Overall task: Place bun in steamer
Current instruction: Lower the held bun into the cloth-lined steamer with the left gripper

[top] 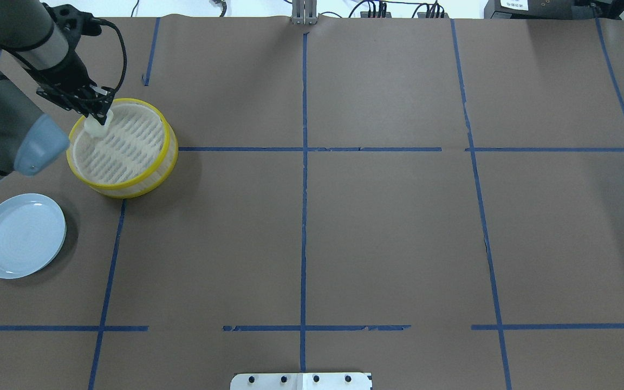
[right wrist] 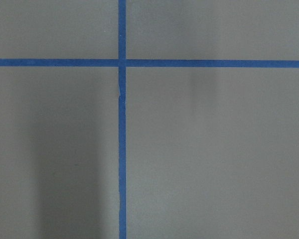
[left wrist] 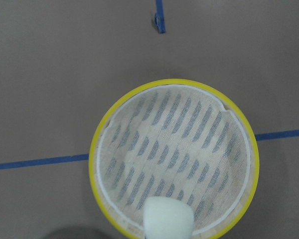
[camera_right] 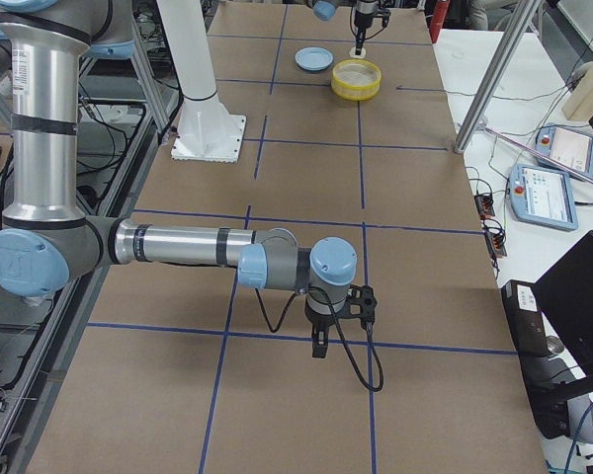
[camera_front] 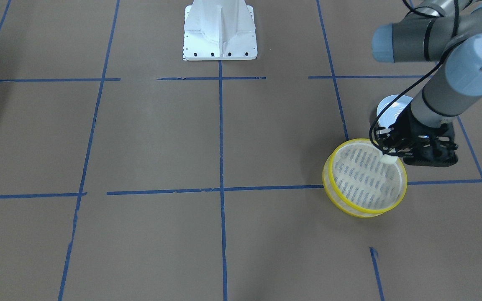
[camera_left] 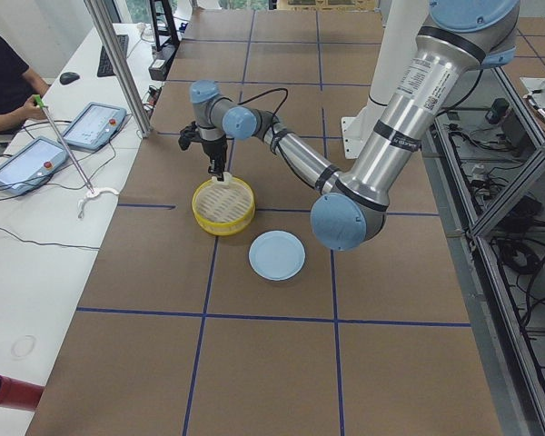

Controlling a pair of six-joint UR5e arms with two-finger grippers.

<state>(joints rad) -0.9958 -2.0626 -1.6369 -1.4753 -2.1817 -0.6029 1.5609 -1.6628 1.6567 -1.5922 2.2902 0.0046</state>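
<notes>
Placing step in hand: left gripper (top: 98, 117) pinches the bun (top: 95, 126), which hangs just inside the rim of the steamer (top: 122, 188), seemingly not yet down on its slotted floor. The next move likely calls for a short descent, fingers spread, then a straight lift. Right gripper (camera_right: 319, 341) sits well apart and I cannot tell its closure; no writing is legible.

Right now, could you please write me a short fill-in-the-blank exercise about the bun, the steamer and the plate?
1. The fingers shut on the bun belong to the robot's ____ arm.
2. The bun is over the steamer, whose rims are ____.
3. The plate, lying apart from the steamer, is light ____.
Missing words: left; yellow; blue.
</notes>
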